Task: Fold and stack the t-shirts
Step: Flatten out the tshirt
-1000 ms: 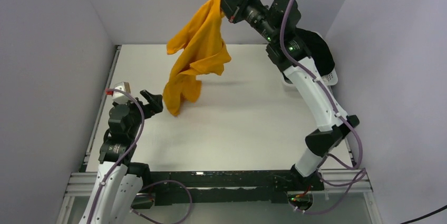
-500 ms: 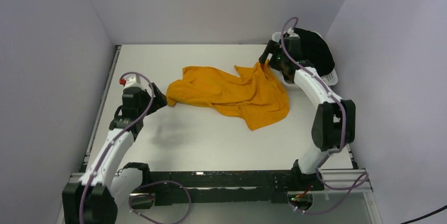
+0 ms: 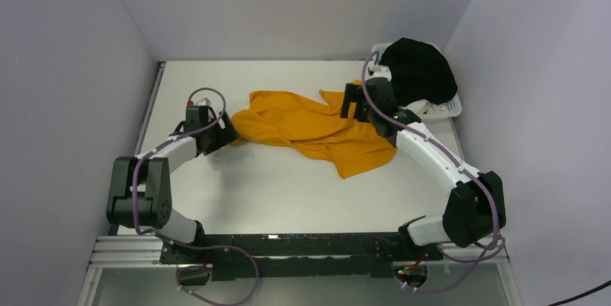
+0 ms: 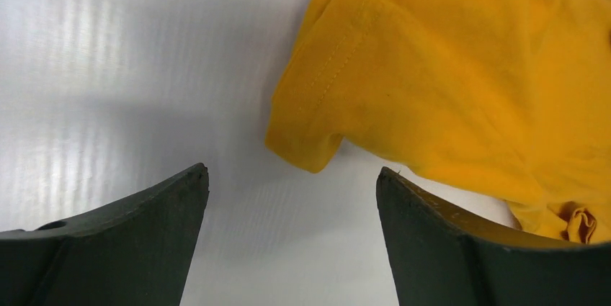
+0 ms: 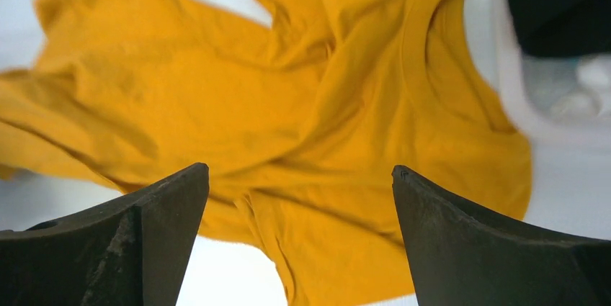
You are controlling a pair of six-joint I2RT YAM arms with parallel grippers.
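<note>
A mustard-orange t-shirt [image 3: 317,127] lies crumpled across the middle of the white table. My left gripper [image 3: 228,133] sits low at the shirt's left end, open, with a sleeve corner [image 4: 306,149] just ahead of its fingers and nothing between them. Over the shirt's right end hovers my right gripper [image 3: 351,106], open and empty; in the right wrist view the orange t-shirt [image 5: 346,126] spreads out below its fingers [image 5: 162,205]. A black t-shirt [image 3: 418,70] is heaped over a basket at the back right.
The white plastic basket [image 3: 448,108] stands at the table's back right corner, close behind the right arm. Grey walls enclose the table on the left, back and right. Bare white table [image 3: 274,191] lies in front of the shirt.
The right gripper, which held the orange shirt high in the air, came down, let go and opened. The shirt now lies crumpled on the table. The left gripper moved in to the shirt's left end.
</note>
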